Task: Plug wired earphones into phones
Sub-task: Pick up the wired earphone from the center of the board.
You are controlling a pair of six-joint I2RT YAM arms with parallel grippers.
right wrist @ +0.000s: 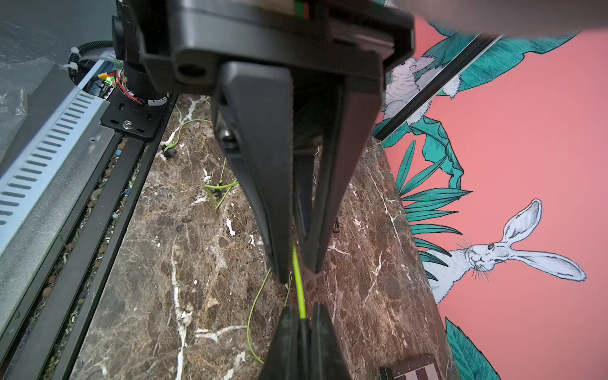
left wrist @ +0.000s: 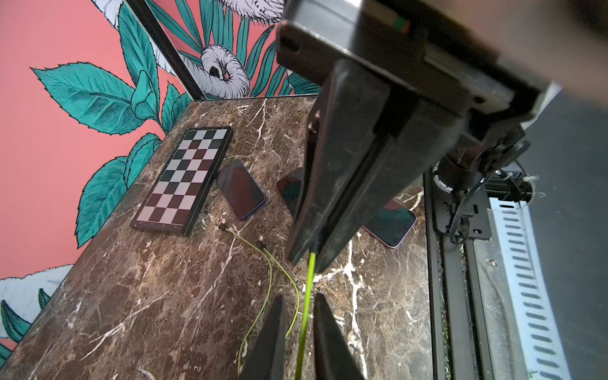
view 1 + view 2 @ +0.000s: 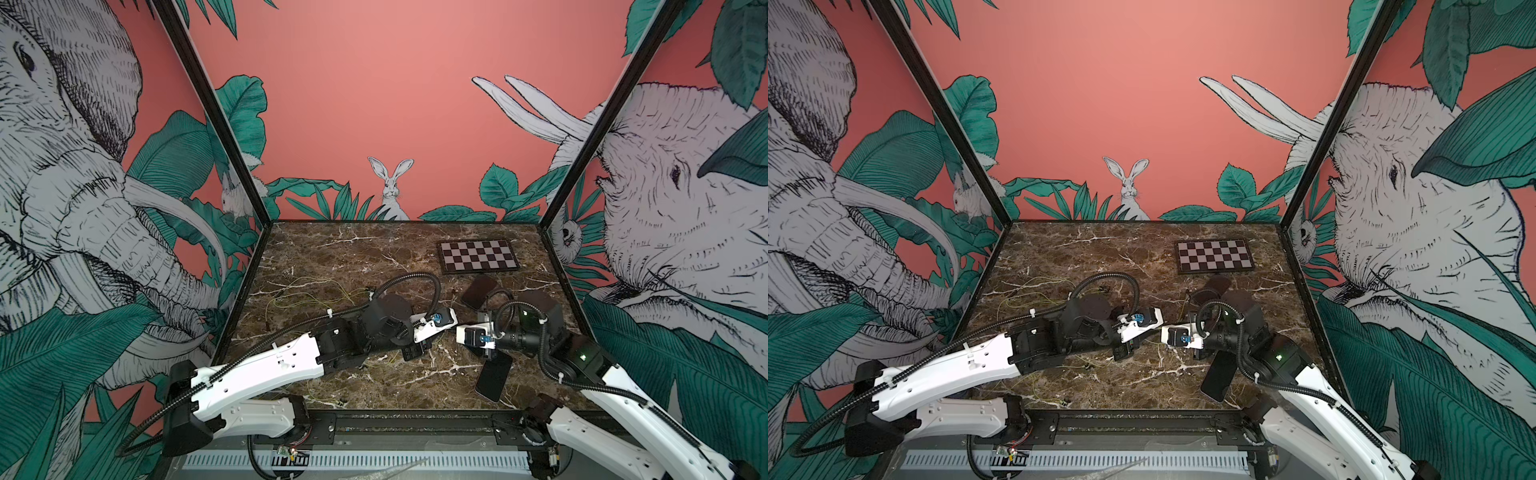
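One yellow-green cord of the wired earphones [image 2: 309, 273] is stretched tight between my two grippers, which meet tip to tip over the table's middle [image 3: 455, 329]. My right gripper [image 1: 302, 307] is shut on that cord [image 1: 297, 286]. My left gripper [image 2: 300, 297] stands narrowly open around it, with a slim gap on each side. Two loose plugs [image 2: 223, 225] [image 2: 261, 241] lie near the phones. Three black phones [image 2: 241, 189] [image 2: 291, 190] [image 2: 391, 223] lie flat on the marble. In both top views only two phones [image 3: 478, 291] [image 3: 493, 374] show beside the right arm.
A checkerboard plate [image 3: 480, 255] lies at the back right. More earphone cords [image 3: 307, 295] sprawl over the left half of the table, with earbuds [image 1: 169, 152] near the front rail [image 3: 415, 419]. Printed walls enclose three sides.
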